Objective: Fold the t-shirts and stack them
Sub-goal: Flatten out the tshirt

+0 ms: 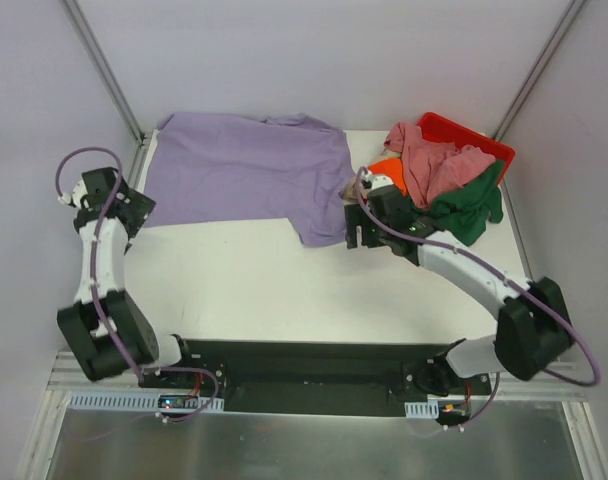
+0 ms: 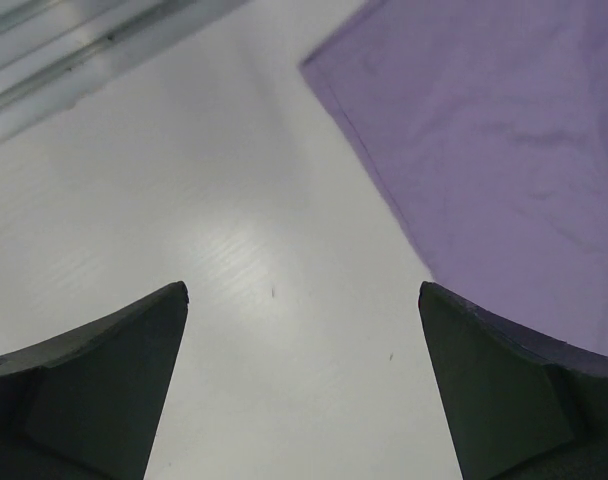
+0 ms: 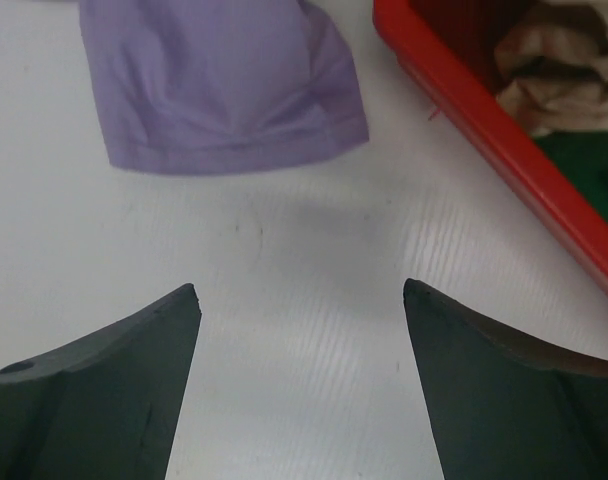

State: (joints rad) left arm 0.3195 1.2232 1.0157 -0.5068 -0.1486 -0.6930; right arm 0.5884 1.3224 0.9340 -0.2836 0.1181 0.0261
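Soft lavender cloth t-shirt [image 1: 244, 165] at far edge of desk [image 1: 254, 285], looks limp; we would pinch hem corners. Released: left tool [image 2: 304, 292], right tool [image 3: 300, 287].

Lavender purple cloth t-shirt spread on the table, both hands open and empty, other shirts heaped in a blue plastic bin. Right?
The plastic bin is red, not blue; the top external view shows it. The rest holds: lavender purple cloth t-shirt spread out, left hand and right hand open and empty.

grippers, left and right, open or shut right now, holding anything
Left gripper: open, holding nothing, beside the lavender t-shirt.
Right gripper: open, holding nothing, just short of the lavender t-shirt.
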